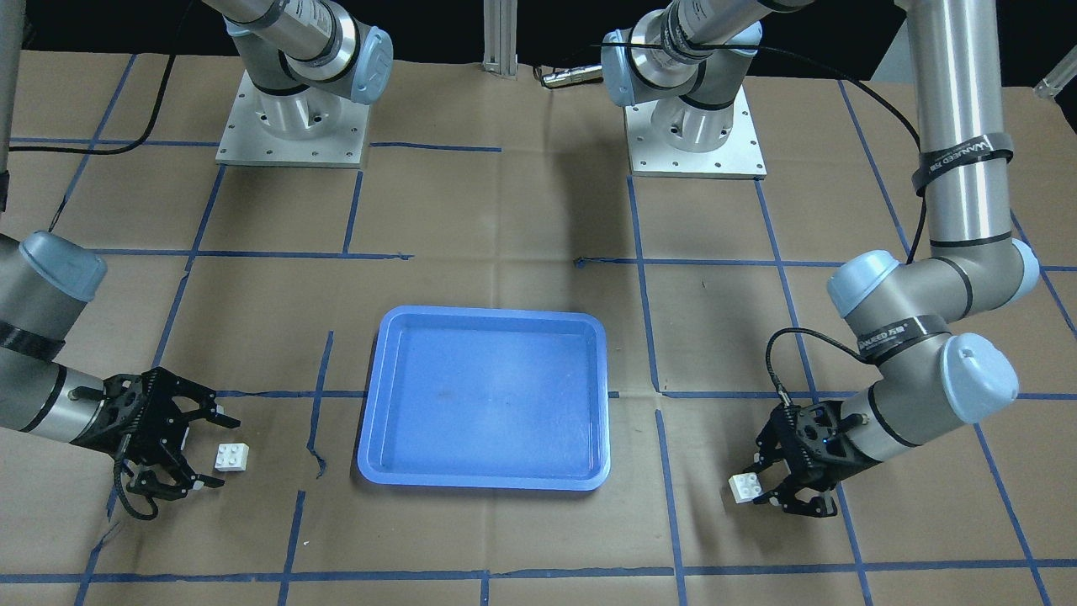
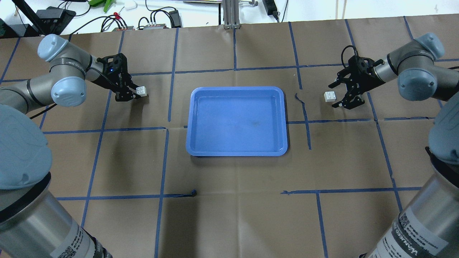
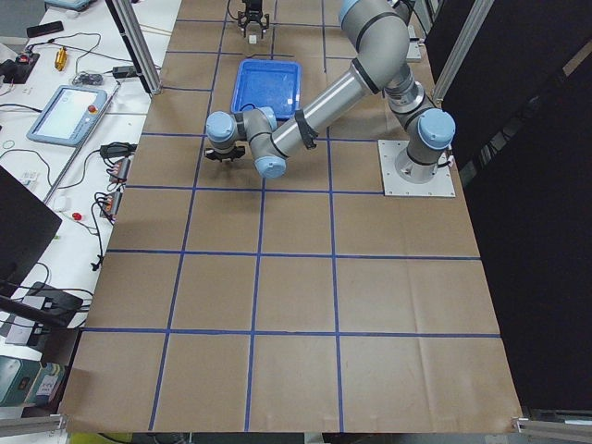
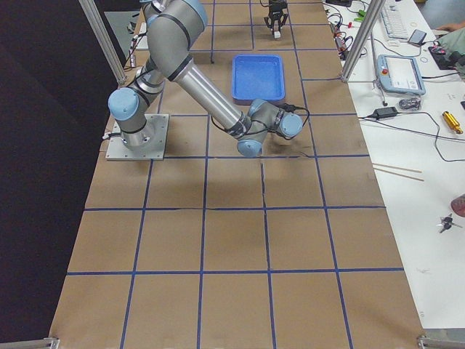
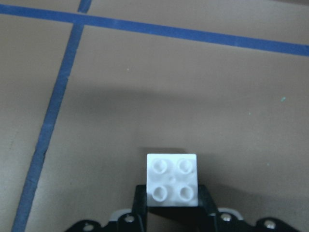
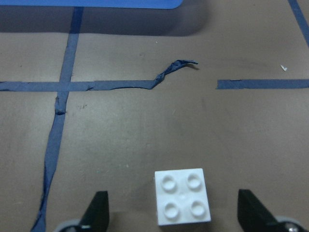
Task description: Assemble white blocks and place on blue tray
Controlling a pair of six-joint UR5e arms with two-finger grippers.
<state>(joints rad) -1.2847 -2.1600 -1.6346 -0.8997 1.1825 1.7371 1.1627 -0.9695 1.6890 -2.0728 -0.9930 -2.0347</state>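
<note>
The blue tray [image 1: 484, 396] [image 2: 236, 122] lies empty at the table's middle. My left gripper [image 2: 138, 92] [image 1: 761, 485] [image 5: 172, 205] is shut on one white block [image 2: 142, 91] [image 1: 745, 486] [image 5: 172, 180], studs up, low over the table to the tray's left. My right gripper [image 2: 333, 96] [image 1: 220, 453] [image 6: 176, 215] is open, its jaws on either side of the other white block [image 2: 330, 96] [image 1: 229, 456] [image 6: 182, 196]. That block rests on the table, studs up, and touches neither finger.
Brown paper with a blue tape grid covers the table. A loose curl of tape [image 6: 176, 67] lies between the right block and the tray. The arm bases [image 1: 290, 126] [image 1: 694, 130] stand behind the tray. Cables and devices [image 2: 150, 21] line the edge opposite the arm bases.
</note>
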